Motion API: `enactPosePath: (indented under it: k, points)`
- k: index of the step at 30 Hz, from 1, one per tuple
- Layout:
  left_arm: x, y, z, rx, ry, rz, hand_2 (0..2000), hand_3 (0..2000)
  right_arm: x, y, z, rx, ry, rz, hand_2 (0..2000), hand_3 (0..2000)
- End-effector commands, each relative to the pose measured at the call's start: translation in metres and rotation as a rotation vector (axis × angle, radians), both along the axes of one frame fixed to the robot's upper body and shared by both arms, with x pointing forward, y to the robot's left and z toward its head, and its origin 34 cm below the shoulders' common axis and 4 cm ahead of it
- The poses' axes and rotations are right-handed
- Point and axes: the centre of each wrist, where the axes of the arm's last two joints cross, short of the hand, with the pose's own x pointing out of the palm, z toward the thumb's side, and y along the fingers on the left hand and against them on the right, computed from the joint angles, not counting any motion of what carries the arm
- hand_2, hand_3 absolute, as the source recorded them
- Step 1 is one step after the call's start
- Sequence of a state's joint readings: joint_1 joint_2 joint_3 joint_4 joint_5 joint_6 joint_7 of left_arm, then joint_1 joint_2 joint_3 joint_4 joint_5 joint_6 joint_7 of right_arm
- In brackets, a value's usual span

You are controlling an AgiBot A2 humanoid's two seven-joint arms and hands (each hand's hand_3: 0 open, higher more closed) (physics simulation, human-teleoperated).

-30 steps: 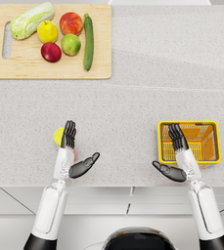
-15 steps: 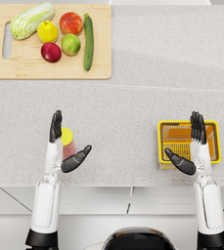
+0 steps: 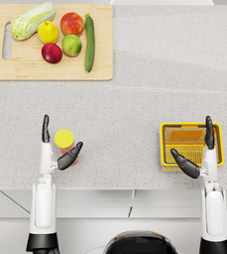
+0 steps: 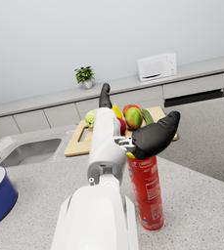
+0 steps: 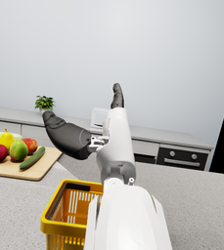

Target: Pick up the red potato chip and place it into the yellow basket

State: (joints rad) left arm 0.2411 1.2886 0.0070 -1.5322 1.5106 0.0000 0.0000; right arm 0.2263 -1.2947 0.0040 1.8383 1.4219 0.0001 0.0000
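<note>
Both hands raised, holding nothing
Left hand (image 3: 53, 149) brackets the upright red chip can (image 4: 146, 193) on the worktop (image 3: 135, 104), fingers released; right hand (image 3: 200, 154), fingers spread, hovers over the yellow basket (image 3: 163, 149).

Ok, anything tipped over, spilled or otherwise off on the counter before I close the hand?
Nothing stands out. The chip can stands upright beside the open left hand, the basket sits level and looks empty, and the produce lies tidy on the cutting board. No spills visible.
</note>
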Motion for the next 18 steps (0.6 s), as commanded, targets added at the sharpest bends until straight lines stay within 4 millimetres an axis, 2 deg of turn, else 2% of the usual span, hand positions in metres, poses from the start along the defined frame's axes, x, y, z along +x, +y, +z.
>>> enactPosePath:
  k: [1, 5, 9, 12, 13, 14, 15, 18]
  points:
    - [0.005, 0.002, -0.034, -0.001, 0.129, 0.01, 0, 0, -0.002, -0.001, 0.008, 0.003, -0.033, -0.006, 0, 0]
    - [0.011, -0.002, -0.06, -0.006, 0.231, 0.006, 0, 0, 0.001, 0.004, 0.005, 0.006, -0.02, 0.01, 0, 0]
    - [0.031, -0.002, -0.074, -0.028, 0.303, 0.028, 0, 0, 0.001, 0.006, 0.003, 0.011, -0.013, 0.015, 0, 0]
    - [0.034, -0.001, -0.079, -0.038, 0.33, 0.038, 0, 0, 0.0, 0.005, 0.0, 0.016, -0.003, 0.01, 0, 0]
    - [0.032, 0.0, -0.075, -0.042, 0.311, 0.041, 1361, 327, 0.0, 0.006, -0.001, 0.017, 0.002, 0.013, 0, 0]
    - [0.031, -0.001, -0.073, -0.042, 0.303, 0.02, 2000, 653, 0.0, 0.009, -0.003, 0.016, 0.009, 0.024, 0, 0]
    - [0.032, -0.002, -0.077, -0.041, 0.326, -0.013, 2000, 980, 0.001, 0.011, -0.008, 0.014, 0.03, 0.031, 0, 0]
    - [0.034, -0.004, -0.079, -0.041, 0.339, -0.043, 2000, 1960, 0.0, 0.018, -0.002, 0.017, 0.005, 0.056, 0, 0]
